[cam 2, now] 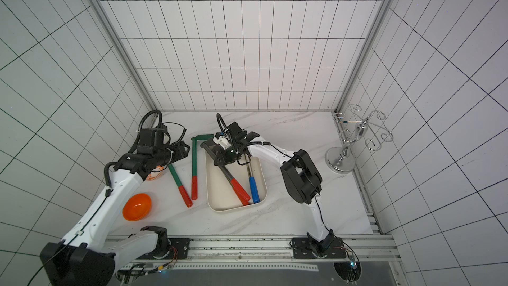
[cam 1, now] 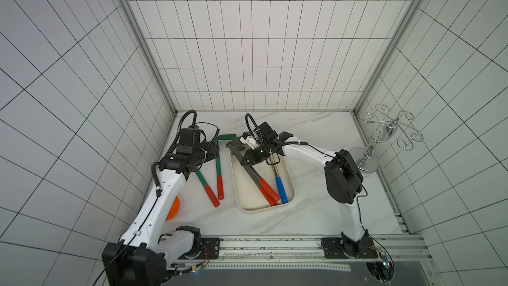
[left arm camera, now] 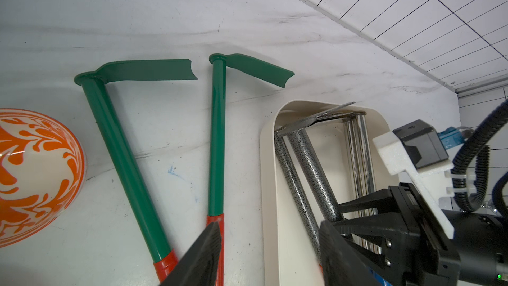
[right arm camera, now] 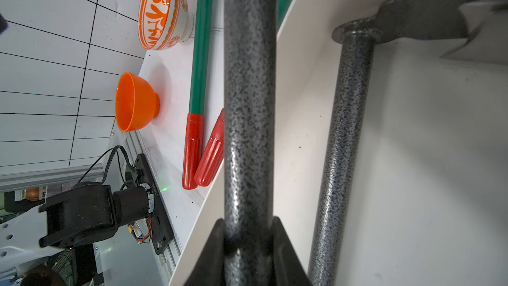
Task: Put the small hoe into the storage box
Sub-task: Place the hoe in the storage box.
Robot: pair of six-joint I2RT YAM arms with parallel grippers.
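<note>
1. Storage box (cam 1: 264, 209) (cam 2: 220, 188): you will find it at the middle of the tabletop (cam 1: 316, 210), long side running from the far edge to the near edge.
2. Right gripper (right arm camera: 248, 232) (cam 1: 247, 159): fingers clamped on the grey speckled shaft of the small hoe (right arm camera: 248, 105) (cam 1: 254, 175).
3. Small hoe: it slants across the box, head over the far left corner, red grip towards the near right corner. You cannot tell whether it rests on the box floor.
4. A second grey hoe (right arm camera: 343, 133) and a blue-handled chrome tool (cam 1: 281, 189) lie in the box beside it.
5. Left gripper (left arm camera: 270, 225) (cam 1: 211, 153): fingers about half apart, holding nothing, above the two green hoes (left arm camera: 217, 138) (cam 1: 218, 162).
6. Note that the green hoes lie on the tabletop just left of the box, red grips towards the near edge.
7. Patterned bowl (left arm camera: 35, 174) and orange bowl (cam 2: 136, 207) stand by the left edge.
</note>
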